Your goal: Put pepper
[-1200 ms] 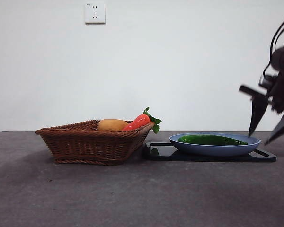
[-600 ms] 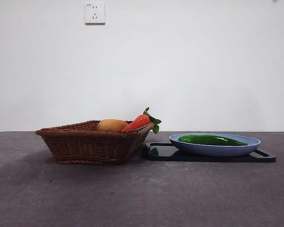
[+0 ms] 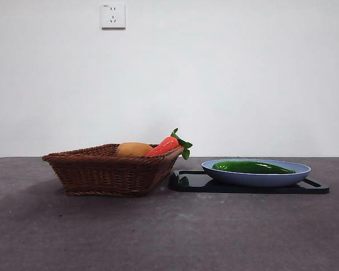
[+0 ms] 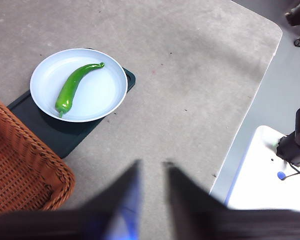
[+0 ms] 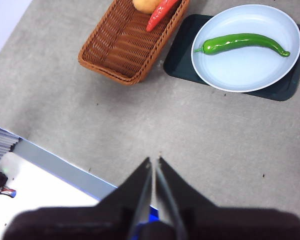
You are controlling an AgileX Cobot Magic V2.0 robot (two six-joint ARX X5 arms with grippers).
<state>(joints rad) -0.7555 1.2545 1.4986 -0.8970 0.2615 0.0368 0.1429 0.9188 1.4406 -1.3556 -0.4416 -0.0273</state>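
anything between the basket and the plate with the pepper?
Only the black tray under the plate: its near end fills the gap, reaching the basket in the front view. The pepper lies on the plate.

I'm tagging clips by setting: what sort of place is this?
Probably a lab test bench, not a kitchen: a bare grey table, a plain white wall with one socket, and a staged pepper on a plate.

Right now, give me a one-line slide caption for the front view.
Green pepper lying in a blue plate on a black tray, beside a wicker basket holding a carrot; no gripper in view.
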